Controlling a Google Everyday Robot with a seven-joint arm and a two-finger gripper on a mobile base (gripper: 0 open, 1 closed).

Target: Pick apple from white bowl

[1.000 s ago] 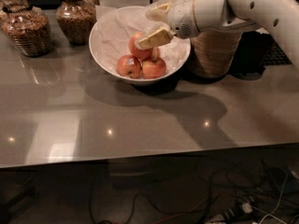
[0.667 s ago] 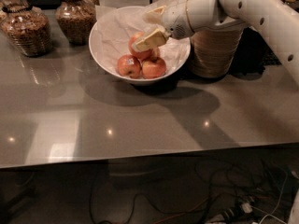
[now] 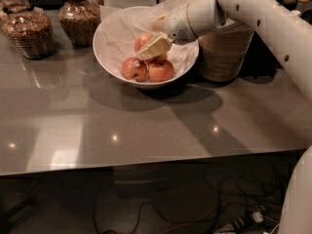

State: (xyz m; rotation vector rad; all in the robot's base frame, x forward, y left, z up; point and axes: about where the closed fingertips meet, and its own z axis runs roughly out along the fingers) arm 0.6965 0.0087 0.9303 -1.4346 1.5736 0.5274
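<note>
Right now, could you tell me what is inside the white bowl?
Crumpled white paper and at least three apples; the gripper, over the back apple, partly covers it.

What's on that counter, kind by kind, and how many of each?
Apples: 4 showing, all in the bowl
White bowl: 1
Filled glass jars: 2 in clear view
Stack of beige bowls: 1
Total: 8
The gripper hangs over the apples inside the bowl.
</note>
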